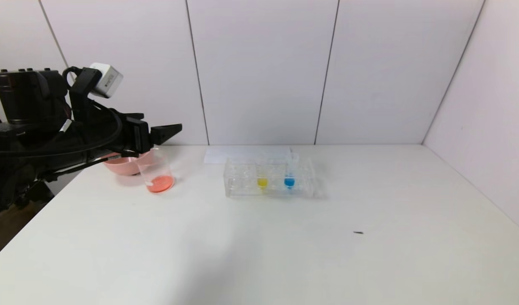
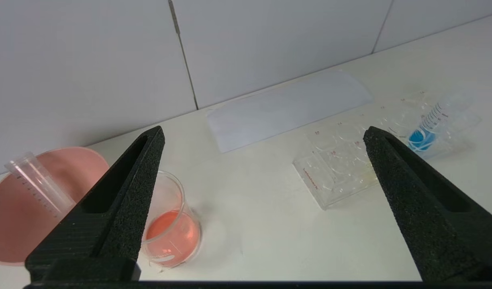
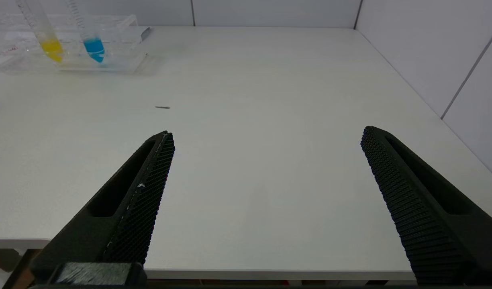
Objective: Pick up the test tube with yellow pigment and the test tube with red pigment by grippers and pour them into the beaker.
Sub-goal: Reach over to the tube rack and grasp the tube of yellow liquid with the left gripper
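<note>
With red already in the beaker (image 1: pixel 159 176) at ten o'clock on the table (image 1: pixel 259 245), the left tool (image 1: pixel 168 129), spread wide and empty above it, should travel toward the rack (image 1: pixel 270 183) and pinch the yellow tube (image 1: pixel 262 180) high, keeping it upright.

White table (image 1: pixel 284 254) carries beaker (image 1: pixel 157 176), pink bowl (image 1: pixel 119 166), clear tube rack (image 1: pixel 270 178), paper sheet (image 1: pixel 246 153).
</note>
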{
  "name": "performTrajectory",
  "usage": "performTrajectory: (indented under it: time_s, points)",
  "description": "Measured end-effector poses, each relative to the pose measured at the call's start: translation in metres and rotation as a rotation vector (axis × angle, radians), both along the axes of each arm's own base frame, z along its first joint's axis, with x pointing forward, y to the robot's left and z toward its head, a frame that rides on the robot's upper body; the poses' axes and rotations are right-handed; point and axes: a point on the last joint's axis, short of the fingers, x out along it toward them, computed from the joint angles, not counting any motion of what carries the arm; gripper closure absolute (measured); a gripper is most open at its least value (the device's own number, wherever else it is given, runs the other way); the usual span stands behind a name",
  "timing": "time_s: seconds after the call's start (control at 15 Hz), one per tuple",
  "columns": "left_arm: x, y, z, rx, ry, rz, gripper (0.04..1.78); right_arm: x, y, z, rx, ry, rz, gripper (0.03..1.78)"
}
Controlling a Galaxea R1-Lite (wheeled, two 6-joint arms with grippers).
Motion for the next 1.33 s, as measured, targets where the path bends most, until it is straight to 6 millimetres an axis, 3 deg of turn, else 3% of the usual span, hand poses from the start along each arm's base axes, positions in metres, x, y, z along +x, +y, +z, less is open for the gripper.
performTrajectory:
  time_s: [0.6, 1.33]
  points:
    - [-0.02, -0.045, -0.031, 0.003, 0.077, -0.162, 0.09, 0.0, 0.0, 0.0, 0.0, 0.0, 0.0, 0.11]
    - [-0.012, -0.105, -0.078, -0.058, 0.038, -0.237, 0.09, 0.0, 0.0, 0.0, 0.0, 0.0, 0.0, 0.11]
